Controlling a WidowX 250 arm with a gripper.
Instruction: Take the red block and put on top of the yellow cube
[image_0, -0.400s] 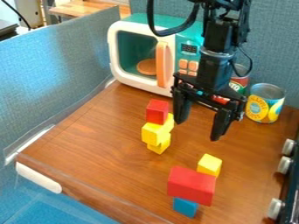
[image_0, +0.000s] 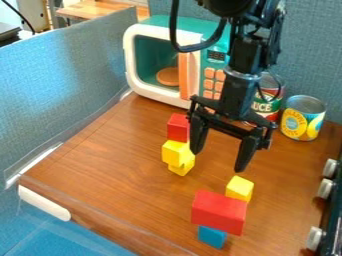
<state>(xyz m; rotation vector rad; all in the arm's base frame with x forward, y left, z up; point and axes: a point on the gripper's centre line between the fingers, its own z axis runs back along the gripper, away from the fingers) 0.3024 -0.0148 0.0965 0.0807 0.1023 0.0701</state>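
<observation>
pincer (image_0: 218, 162) lower, nearer the small red block (image_0: 178, 128), more of the red-green can (image_0: 266, 107) showing

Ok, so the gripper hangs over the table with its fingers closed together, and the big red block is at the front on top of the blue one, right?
Not quite: the camera view shows the fingers spread apart. The gripper does hang over the table, with the big red block on top of the blue one.

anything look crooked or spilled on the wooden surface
Nothing looks spilled or damaged. The left stack looks a bit crooked: its yellow blocks are staggered rather than squarely aligned, beneath the small red block. Nearer the camera, the large red block appears raised and juts out past the blue block below it.
</observation>
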